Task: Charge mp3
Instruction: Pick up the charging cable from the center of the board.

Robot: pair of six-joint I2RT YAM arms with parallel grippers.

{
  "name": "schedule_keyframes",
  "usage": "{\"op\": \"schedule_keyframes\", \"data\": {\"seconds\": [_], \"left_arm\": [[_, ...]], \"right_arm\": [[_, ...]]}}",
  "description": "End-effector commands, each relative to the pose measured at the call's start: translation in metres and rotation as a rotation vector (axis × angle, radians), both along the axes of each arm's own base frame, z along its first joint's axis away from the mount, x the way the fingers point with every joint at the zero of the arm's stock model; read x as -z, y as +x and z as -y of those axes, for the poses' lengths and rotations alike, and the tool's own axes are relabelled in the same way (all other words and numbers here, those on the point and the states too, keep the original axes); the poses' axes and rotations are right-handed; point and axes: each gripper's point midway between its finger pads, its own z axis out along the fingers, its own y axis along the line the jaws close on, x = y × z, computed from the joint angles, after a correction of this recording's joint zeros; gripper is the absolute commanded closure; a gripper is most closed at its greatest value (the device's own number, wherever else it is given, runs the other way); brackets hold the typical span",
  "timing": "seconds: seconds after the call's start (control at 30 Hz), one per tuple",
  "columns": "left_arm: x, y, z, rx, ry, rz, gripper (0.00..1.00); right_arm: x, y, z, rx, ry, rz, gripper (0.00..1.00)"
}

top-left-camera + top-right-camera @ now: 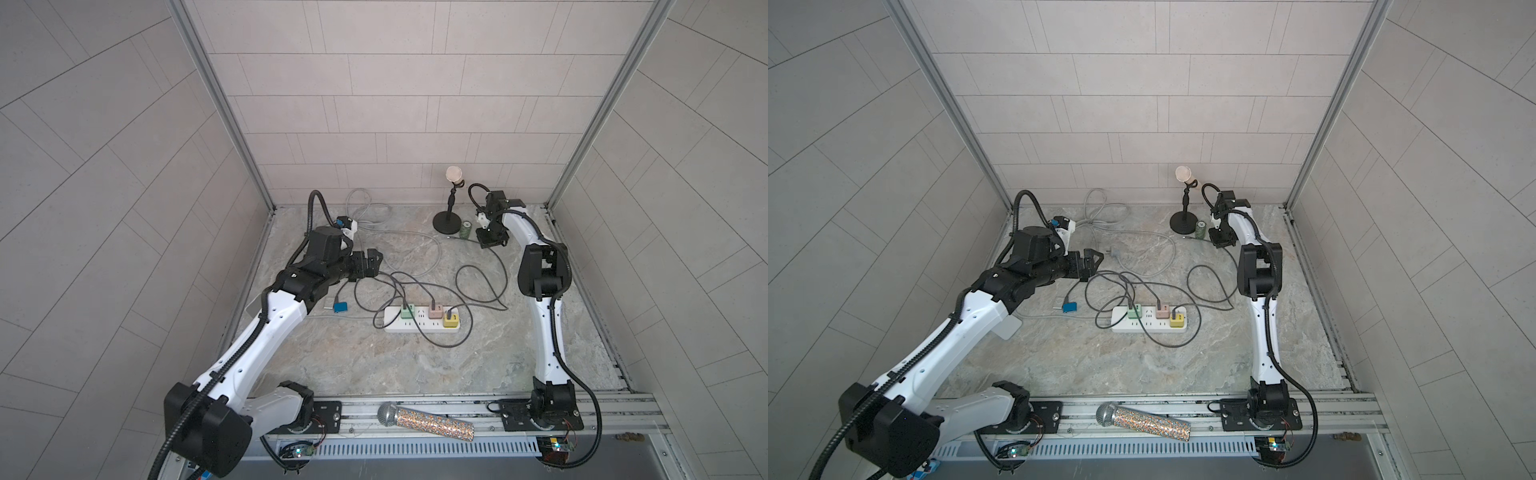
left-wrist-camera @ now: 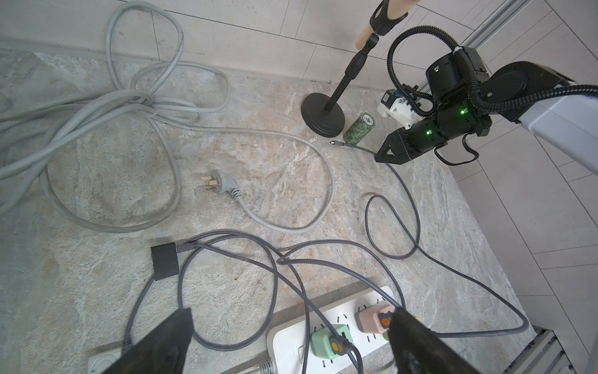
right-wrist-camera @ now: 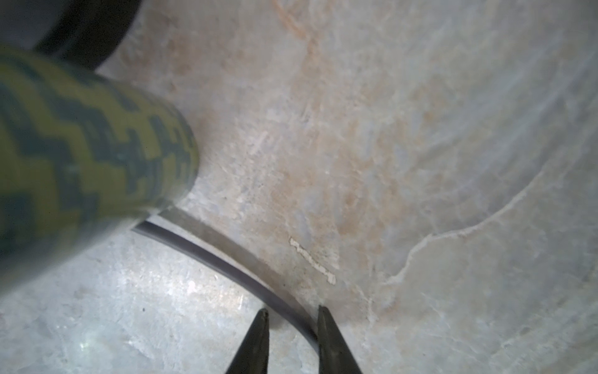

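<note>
Right gripper (image 3: 293, 310) jaws narrowly apart, straddling thin grey cable (image 3: 210, 257), not pinching yet. Cable looks limp and light; better pinched near the stiff plug (image 2: 333, 142) just ahead, beside camo mp3 (image 3: 81, 145).

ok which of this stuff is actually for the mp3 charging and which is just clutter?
In play: green camo cylinder (likely the mp3), grey cable beside it, right gripper astride that cable, power strip.
Clutter: mic stand, glitter microphone, pale mains cord, blue gadget.
</note>
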Motion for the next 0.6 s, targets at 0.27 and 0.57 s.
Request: {"op": "schedule_keyframes", "data": {"seconds": [0.27, 0.57], "left_arm": [[-0.020, -0.006, -0.001, 0.001, -0.058, 0.050, 0.01], [-0.028, 0.010, 0.029, -0.019, -0.381, 0.002, 0.10]], "right_arm": [[0.004, -0.053, -0.010, 0.029, 0.078, -0.080, 0.96], [-0.036, -0.085, -0.029, 0.032, 0.072, 0.061, 1.00]]}}
